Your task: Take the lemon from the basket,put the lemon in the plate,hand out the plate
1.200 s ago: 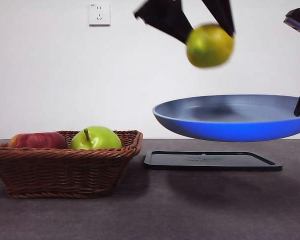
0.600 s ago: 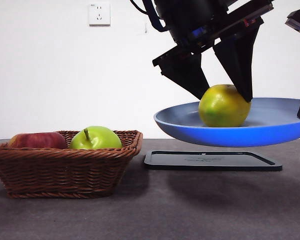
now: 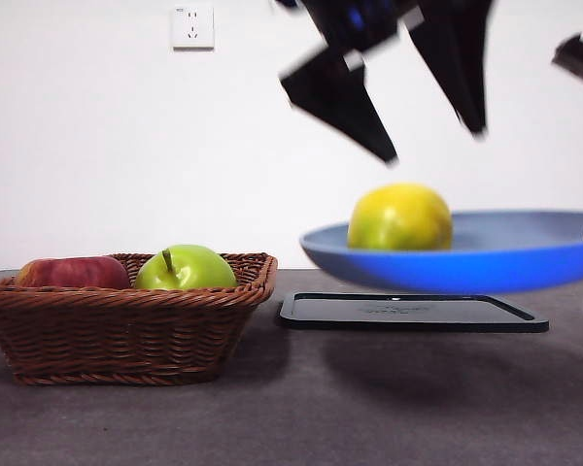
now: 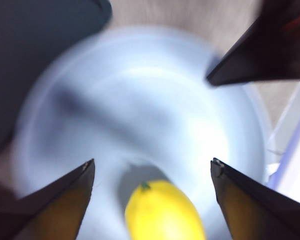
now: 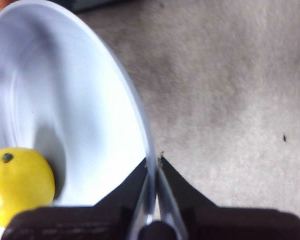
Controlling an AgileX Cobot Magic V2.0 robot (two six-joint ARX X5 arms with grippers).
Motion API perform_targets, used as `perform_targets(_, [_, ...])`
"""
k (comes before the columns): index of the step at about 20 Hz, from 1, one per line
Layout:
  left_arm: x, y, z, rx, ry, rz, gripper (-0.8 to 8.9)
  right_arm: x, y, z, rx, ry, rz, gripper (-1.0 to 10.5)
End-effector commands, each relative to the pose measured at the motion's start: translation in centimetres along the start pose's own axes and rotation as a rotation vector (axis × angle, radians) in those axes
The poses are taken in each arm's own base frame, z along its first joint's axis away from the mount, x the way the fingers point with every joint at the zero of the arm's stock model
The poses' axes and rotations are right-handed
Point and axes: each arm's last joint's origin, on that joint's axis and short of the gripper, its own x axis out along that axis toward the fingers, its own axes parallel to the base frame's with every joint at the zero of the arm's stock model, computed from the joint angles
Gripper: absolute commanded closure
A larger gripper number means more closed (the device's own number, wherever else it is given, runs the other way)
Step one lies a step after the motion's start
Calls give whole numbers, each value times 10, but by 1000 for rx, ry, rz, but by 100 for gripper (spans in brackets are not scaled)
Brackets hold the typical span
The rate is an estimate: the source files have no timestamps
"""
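Front view: brown woven wicker basket (image 3: 126, 320) at the left of the dark table (image 3: 291, 417), holding two fruits, one red apple (image 3: 74, 273) and one bright-green apple with a stem (image 3: 186, 268); beside it a flat black rectangular tray (image 3: 413, 313) lying on the table; above the tray, held clear of it, one wide shallow light-blue plate (image 3: 525, 262) with one small roundish yellow lemon (image 3: 400, 218) resting in it; above the lemon, blurred, the left gripper (image 3: 432, 146) with jaws spread wide, gripping nothing; white wall socket (image 3: 193, 27) on the wall behind. Left wrist view, looking down at a slant: lemon (image 4: 165, 212) lying in the plate (image 4: 155, 100) between the two parted fingertips (image 4: 85, 170), untouched by either; a dark corner of the tray (image 4: 40, 50) at the plate's far side; second gripper's black jaw over the plate's rim. Right wrist view, alone in showing the hold: right gripper (image 5: 154, 161) pinched tight on the plate's rim (image 5: 115, 80), jaws closed either side of the thin edge; lemon (image 5: 19, 182) sitting inside the plate, well apart from that grip.
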Motion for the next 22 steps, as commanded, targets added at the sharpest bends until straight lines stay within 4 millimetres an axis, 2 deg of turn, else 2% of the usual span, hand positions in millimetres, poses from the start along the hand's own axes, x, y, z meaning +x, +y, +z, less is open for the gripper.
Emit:
perform_targets(1, [-31,1,10,13,-50,5,411,11,-4,9,40,37,18,943])
perform_targets(3, [-58,4,12,7,-89,13,411,22,-9,18,64,58,87,943])
perform_targets(6, [-102,8,9,18,-146,33,411,29,-10,41,79,34,96,943])
perform_targets(13, [-186,2,-21,17,-261,39,411,28,8,125,37,-75,88,944])
perform_targets(17, [-215,-1,-37,-10,-294,33,411,42,7,163,32,-116,17,944])
perform_targets(20, [-223,-2,-43,-16,-307,31,411,62,0,182,46,-128,0,943])
perform_targets(22, [-223,-2,-44,-34,-300,29,411,77,-8,186,56,-124,-33,943])
